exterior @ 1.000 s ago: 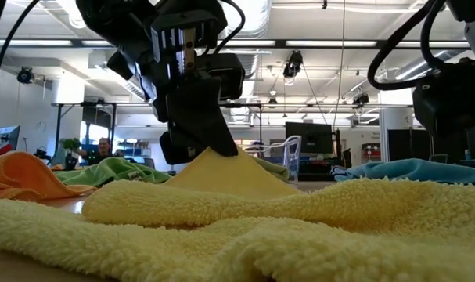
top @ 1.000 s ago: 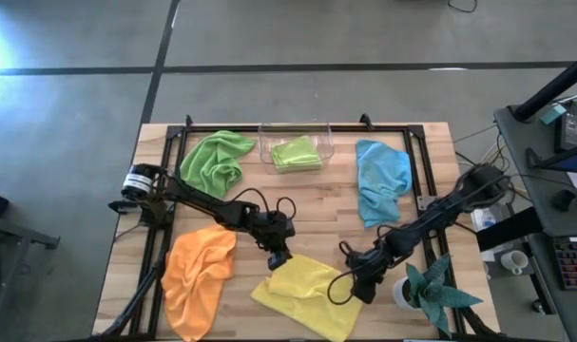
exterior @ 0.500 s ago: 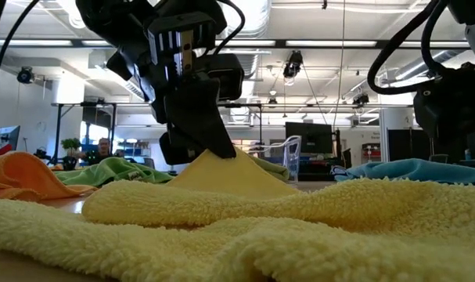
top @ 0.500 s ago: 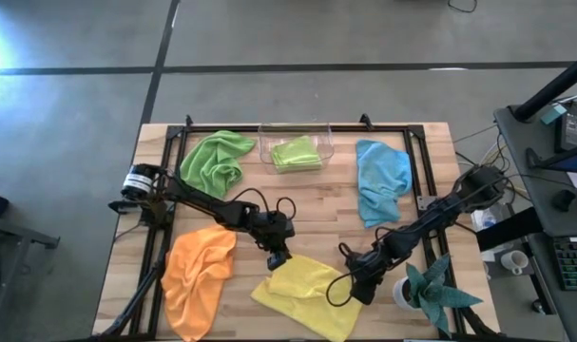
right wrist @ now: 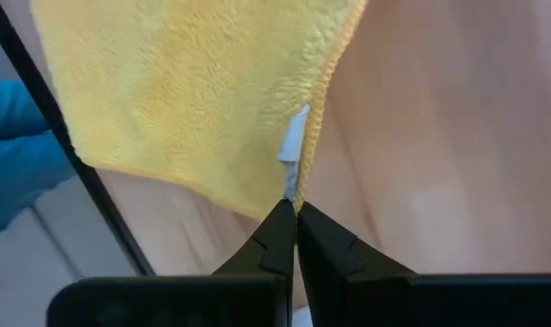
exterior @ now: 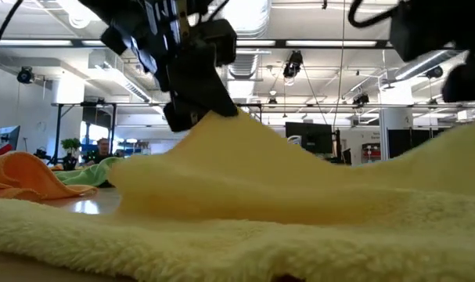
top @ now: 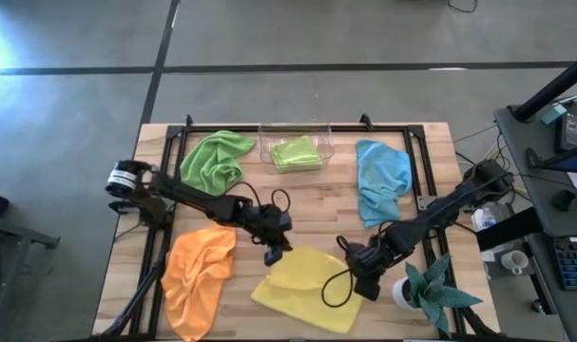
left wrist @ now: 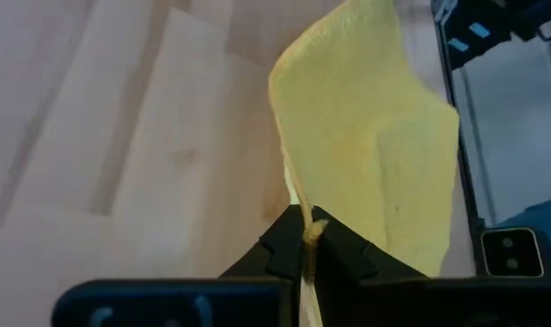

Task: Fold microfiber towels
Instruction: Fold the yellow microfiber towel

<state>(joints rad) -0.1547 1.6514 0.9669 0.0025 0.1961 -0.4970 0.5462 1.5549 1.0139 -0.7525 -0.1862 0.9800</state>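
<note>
Left end effector (top: 272,255) | pinches yellow towel (top: 307,288) corner | right end effector (top: 356,275) | clamps opposite edge

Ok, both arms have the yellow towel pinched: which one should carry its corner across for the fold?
Probably the right end effector: it pinches the yellow towel's hemmed corner by the tag, nearer the table edge. The left end effector can anchor.

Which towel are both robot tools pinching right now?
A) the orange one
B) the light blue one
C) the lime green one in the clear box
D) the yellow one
D: the left tool and the right tool are each shut on an edge of the yellow towel, lifting it off the wooden table.
</note>
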